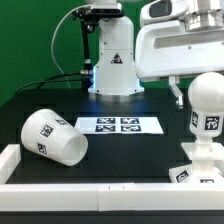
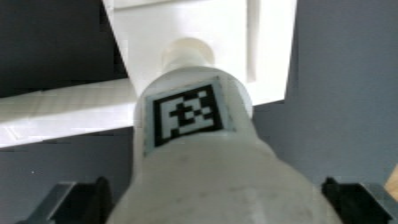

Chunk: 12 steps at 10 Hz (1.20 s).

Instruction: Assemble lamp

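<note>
The lamp's rounded bulb (image 1: pixel 205 108) stands upright on the small base (image 1: pixel 198 165) at the exterior view's right. My gripper (image 1: pixel 196 97) has come down over the bulb's head; one finger (image 1: pixel 176 92) shows beside it. In the wrist view the bulb (image 2: pixel 196 130) with its square tag fills the space between the two dark fingers (image 2: pixel 80 200), and the gripper (image 2: pixel 210 202) is shut on its wide head. The base (image 2: pixel 196 25) shows beyond the bulb's narrow end. The large tapered shade (image 1: pixel 55 135) lies on its side at the exterior view's left, apart from the gripper.
The marker board (image 1: pixel 120 125) lies flat mid-table between shade and bulb. A white raised rim (image 1: pixel 100 190) runs along the table's front edge. The arm's white pedestal (image 1: pixel 115 60) stands at the back, with cables to its left.
</note>
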Each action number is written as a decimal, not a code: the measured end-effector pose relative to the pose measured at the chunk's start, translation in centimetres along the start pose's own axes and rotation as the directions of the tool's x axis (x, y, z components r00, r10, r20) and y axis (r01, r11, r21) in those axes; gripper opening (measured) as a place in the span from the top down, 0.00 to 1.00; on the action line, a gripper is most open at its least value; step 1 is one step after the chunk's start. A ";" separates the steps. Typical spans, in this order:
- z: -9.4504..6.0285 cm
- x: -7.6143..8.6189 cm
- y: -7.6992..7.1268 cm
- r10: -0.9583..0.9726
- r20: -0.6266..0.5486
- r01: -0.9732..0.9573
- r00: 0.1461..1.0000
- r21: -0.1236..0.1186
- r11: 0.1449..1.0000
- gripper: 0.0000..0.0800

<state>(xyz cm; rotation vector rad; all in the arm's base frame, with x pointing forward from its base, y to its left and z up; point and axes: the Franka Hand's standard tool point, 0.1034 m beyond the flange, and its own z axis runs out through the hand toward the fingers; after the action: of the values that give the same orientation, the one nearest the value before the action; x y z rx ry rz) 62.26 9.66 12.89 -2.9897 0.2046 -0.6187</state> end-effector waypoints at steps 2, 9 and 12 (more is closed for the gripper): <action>0.8 -0.5 0.1 -0.003 0.010 0.003 1.000 -0.005 1.000 0.28; 1.5 -0.7 0.1 -0.010 -0.019 0.010 1.000 -0.007 1.000 0.28; 1.4 -0.7 0.1 -0.008 -0.003 0.008 1.000 -0.008 1.000 0.14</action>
<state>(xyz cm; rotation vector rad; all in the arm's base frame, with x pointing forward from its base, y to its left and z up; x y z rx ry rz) 62.20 9.75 11.33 -2.9992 0.1951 -0.6242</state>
